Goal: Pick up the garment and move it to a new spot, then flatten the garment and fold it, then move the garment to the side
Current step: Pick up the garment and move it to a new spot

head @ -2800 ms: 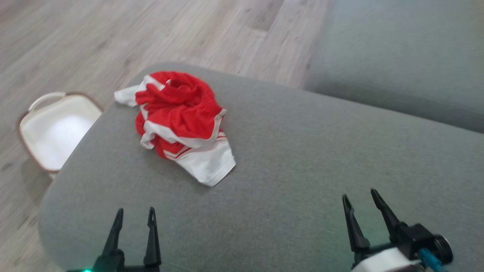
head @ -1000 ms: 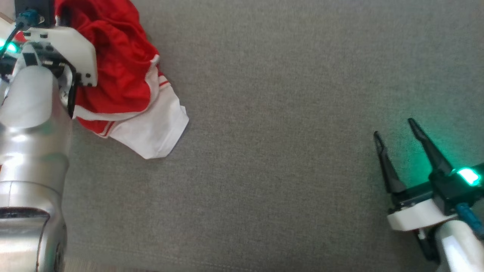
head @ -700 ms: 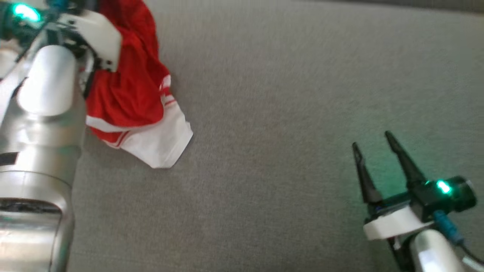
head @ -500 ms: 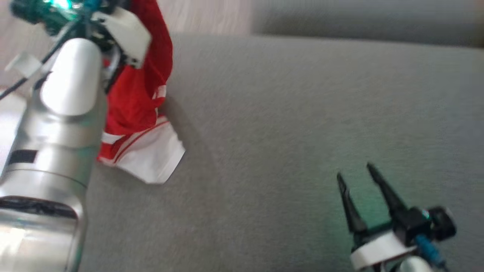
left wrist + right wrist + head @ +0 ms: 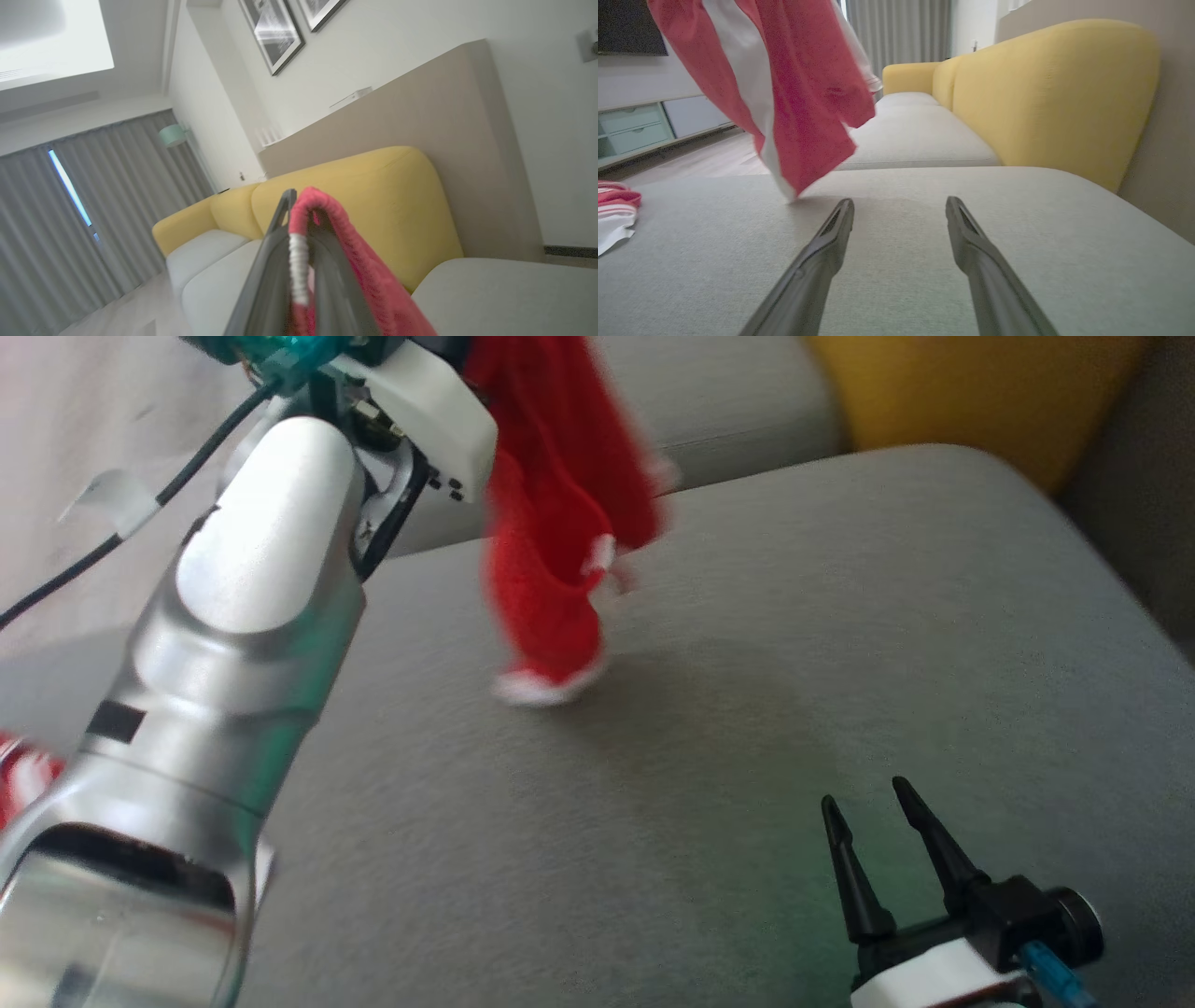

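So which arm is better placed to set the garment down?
Left, likely: the left pincer is shut on the garment, which hangs over the grey cushion; the right pincer is open, low, apart from it.

The garment point(image 5: 551, 523) is red with white bands, the seat cushion point(image 5: 747, 737) grey, the backrest point(image 5: 1045, 84) yellow.

No readable text, number or brand anywhere. White tag point(image 5: 117, 497) on my left arm cable: blank. Garment point(image 5: 798, 93): red cloth, white bands, no lettering legible. Framed prints point(image 5: 273, 37) on wall: too blurred to read.
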You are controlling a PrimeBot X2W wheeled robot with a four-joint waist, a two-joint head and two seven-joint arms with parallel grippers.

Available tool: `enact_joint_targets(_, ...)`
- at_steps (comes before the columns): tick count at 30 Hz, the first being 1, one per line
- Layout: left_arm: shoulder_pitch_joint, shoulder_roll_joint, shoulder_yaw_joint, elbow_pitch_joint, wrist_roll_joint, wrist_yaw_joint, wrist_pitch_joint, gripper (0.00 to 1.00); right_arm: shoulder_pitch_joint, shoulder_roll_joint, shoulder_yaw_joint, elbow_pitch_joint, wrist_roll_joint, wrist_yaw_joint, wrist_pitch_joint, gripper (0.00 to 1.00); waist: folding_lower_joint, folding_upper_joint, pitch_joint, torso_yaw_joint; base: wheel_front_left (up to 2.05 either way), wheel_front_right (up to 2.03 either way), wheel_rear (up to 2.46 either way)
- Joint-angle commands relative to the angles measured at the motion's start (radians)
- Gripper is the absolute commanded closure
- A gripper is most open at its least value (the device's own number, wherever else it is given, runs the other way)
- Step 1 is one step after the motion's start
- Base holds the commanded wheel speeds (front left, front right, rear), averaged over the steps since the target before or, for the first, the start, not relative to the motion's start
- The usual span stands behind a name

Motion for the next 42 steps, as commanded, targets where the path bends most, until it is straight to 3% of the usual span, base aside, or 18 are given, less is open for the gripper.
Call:
enact_joint_targets(1,-0.07,0.025,0.034,-0.023,-0.001,0.004,-0.007,1.0,-0.027,-0.002,0.027,-0.036,0.003,0.007,-0.011,0.0,0.0001,-0.0001,-0.03,-0.085,0.0,0.0,0.0)
enact_joint_targets(6,0.0,-0.008,0.02,0.048,-0.023,0.01,-0.053,1.0,-0.028,-0.002,0.029,-0.042,-0.001,0.007,-0.011,0.0,0.0001,-0.0001,-0.01,-0.117,0.0,0.0,0.0)
enact_joint_targets(12,0.207,-0.029,-0.053,0.152,-0.009,0.009,-0.197,1.0,-0.034,-0.002,0.02,-0.041,0.003,0.007,-0.011,0.0,0.0001,-0.0001,0.024,-0.11,0.0,0.0,0.0)
enact_joint_targets(19,0.383,-0.002,-0.012,0.237,-0.016,0.08,-0.236,1.0,-0.05,-0.002,0.021,-0.032,-0.002,0.007,-0.011,0.0,0.0001,-0.0001,0.05,-0.101,0.0,0.0,0.0)
enact_joint_targets(20,0.4,0.004,0.003,0.228,-0.02,0.086,-0.237,0.88,-0.05,-0.002,0.019,-0.031,-0.003,0.007,-0.011,0.0,0.0001,-0.0001,0.05,-0.098,0.0,0.0,0.0)
enact_joint_targets(21,0.416,0.01,0.015,0.224,-0.019,0.095,-0.237,0.03,-0.049,-0.002,0.016,-0.029,-0.003,0.007,-0.011,0.0,0.0001,-0.0001,0.05,-0.093,0.0,0.0,0.0)
enact_joint_targets(22,0.429,0.013,0.027,0.209,-0.017,0.1,-0.237,0.0,-0.047,-0.002,0.013,-0.028,-0.005,0.007,-0.011,0.0,0.0001,-0.0001,0.048,-0.087,0.0,0.0,0.0)
enact_joint_targets(32,0.638,0.01,0.172,-0.014,0.001,0.151,-0.237,0.0,-0.003,-0.002,-0.024,-0.015,-0.013,0.007,-0.011,0.0,0.0001,-0.0001,-0.018,0.034,0.0,0.0,0.0)
enact_joint_targets(42,0.892,-0.028,0.278,-0.254,0.038,0.162,-0.237,0.0,0.033,-0.002,-0.088,-0.014,-0.001,0.007,-0.011,0.0,0.0001,-0.0001,-0.07,0.154,0.0,0.0,0.0)
